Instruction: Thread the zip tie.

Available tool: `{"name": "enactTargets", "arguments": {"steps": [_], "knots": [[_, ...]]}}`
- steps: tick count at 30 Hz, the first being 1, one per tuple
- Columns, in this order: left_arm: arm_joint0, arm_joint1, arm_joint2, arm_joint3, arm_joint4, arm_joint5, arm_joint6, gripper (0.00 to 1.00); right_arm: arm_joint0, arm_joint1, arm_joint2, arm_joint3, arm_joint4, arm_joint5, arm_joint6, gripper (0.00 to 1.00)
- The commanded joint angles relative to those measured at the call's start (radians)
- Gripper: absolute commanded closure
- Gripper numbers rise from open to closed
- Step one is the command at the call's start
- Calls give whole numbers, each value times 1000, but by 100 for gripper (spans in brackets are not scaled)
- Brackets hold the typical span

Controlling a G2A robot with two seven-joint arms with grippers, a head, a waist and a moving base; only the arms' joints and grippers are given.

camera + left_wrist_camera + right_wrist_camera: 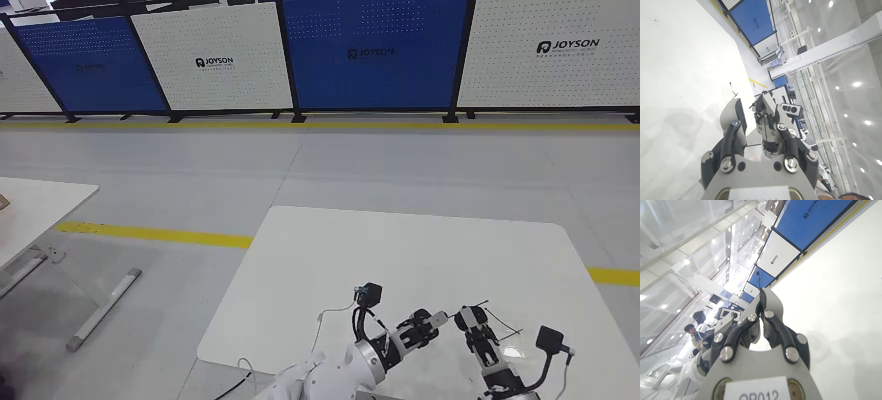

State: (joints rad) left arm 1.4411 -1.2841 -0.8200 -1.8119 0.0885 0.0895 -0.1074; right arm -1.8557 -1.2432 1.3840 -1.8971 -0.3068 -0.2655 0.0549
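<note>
Your right gripper [762,293] is pinched tight on the zip tie [759,281]. The tie is a thin black strip with a small block at its tip. Your left gripper [757,103] stands about half open, just beside the right one and facing it. Under both lies the white table [400,250]. Beyond it are a yellow floor line [150,235] and blue and white panels [375,50]. The tie juts straight out past the right fingertips, just ahead of your left gripper.
</note>
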Motion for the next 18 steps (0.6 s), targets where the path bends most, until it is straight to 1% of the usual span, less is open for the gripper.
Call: {"name": "enactTargets", "arguments": {"steps": [1,2,6,8,18], "knots": [[1,1,-3,-1,-1,-1,-1,87,0,0,-1,0,0,0,-2,100],[2,1,-4,-2,-1,-2,-1,91,0,0,0,1,0,-1,-5,100],[3,2,-5,-5,2,-4,-4,96,0,-1,-1,1,-1,-4,-10,100],[3,2,-5,-6,4,-4,-6,100,-1,-1,-1,1,0,-5,-10,100],[-7,-1,2,-1,-2,-3,-7,100,-1,-1,-2,3,3,-8,0,100]]}}
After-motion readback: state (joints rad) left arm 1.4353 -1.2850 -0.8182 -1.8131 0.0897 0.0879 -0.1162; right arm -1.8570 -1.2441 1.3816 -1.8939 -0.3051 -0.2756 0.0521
